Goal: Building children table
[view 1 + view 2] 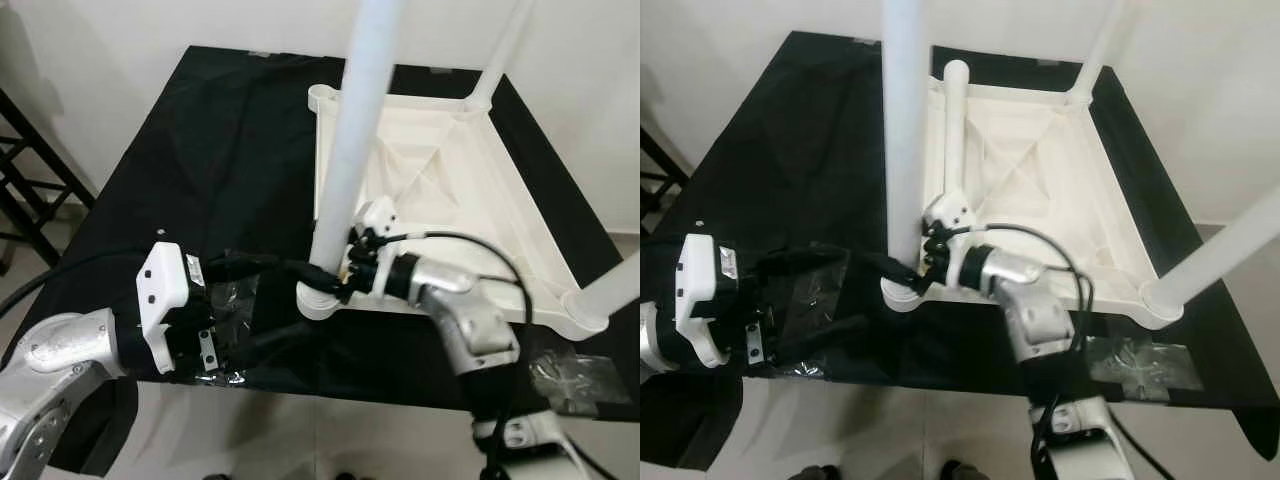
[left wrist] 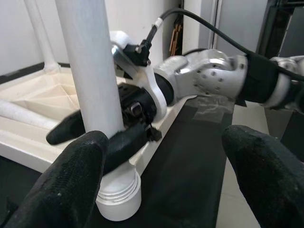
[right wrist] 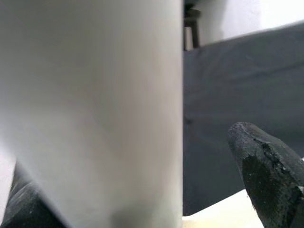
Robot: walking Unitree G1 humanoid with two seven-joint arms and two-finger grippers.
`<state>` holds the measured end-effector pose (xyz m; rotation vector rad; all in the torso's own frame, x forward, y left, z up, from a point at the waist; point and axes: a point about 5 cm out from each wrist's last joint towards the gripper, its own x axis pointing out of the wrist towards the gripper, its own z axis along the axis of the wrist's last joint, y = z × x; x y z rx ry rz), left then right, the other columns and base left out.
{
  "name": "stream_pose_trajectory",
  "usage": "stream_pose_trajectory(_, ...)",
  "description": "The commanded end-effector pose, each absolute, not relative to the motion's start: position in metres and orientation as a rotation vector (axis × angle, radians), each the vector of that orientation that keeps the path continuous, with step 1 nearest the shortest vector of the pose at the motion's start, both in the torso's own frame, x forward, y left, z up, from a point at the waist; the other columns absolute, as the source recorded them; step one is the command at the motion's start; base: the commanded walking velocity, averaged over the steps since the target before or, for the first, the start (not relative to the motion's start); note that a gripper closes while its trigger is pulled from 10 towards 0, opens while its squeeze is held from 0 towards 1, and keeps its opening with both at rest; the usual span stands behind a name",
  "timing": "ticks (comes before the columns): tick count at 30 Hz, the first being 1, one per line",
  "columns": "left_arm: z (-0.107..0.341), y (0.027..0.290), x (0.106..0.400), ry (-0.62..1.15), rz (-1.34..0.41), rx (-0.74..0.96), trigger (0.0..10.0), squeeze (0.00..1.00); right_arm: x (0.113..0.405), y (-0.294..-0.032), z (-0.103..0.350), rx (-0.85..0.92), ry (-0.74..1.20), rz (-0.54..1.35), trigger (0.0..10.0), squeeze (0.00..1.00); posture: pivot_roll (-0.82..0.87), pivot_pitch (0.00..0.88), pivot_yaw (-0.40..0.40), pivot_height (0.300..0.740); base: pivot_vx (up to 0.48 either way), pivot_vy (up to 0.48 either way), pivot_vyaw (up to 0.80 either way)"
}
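One black-draped surface [image 1: 220,130] against a white wall carries the upturned white plastic tabletop [image 1: 480,200]. Right gripper [image 1: 330,275] jaws stand open around the near white leg [image 1: 350,150]; left gripper [image 1: 235,310] jaws wide, nearby.

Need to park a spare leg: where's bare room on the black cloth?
Free: black cloth left of the upturned tabletop. Crowded: the near corner, where the right tool is open around the upright leg, and the plastic bag by the left tool.

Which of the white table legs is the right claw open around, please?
The upright leg at the tabletop's near-left corner: the right claw is open around its base, while the far and near-right legs stand untouched and another lies loose inside the tabletop.
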<state>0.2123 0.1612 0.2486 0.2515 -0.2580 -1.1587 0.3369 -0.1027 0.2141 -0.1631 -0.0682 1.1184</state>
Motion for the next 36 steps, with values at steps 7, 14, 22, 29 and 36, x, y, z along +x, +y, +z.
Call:
stream_pose_trajectory(7, 0.244, 0.164, 0.2, -0.25, -1.193, 0.238, 10.0, 0.0, 0.349, -0.124, 0.225, -0.252, -0.008, 1.299, 10.0, 0.0, 0.14, 0.212, -0.092, 0.74, 0.0, 0.0, 0.0)
stream_pose_trajectory(14, 0.24, 0.162, 0.197, -0.246, -1.2, 0.215, 10.0, 0.0, 0.351, -0.123, 0.226, -0.228, -0.009, 1.36, 0.0, 0.0, 0.14, 0.209, -0.095, 0.74, 0.0, 0.0, 0.0)
stream_pose_trajectory(22, 0.236, 0.156, 0.194, -0.26, -1.19, 0.167, 10.0, 0.0, 0.35, -0.125, 0.21, -0.143, -0.018, 1.333, 0.0, 0.0, 0.13, 0.211, -0.094, 0.74, 0.0, 0.0, 0.0)
stream_pose_trajectory(29, 0.229, 0.157, 0.194, -0.241, -1.165, 0.155, 10.0, 0.0, 0.335, -0.122, 0.165, -0.111, 0.087, 0.882, 0.0, 0.0, 0.11, 0.233, -0.084, 0.74, 0.0, 0.0, 0.0)
stream_pose_trajectory(36, 0.219, 0.148, 0.194, -0.234, -1.149, 0.148, 10.0, 0.0, 0.275, -0.115, 0.133, -0.112, 0.228, 0.469, 0.0, 0.0, 0.06, 0.242, -0.092, 0.74, 0.0, 0.0, 0.0)
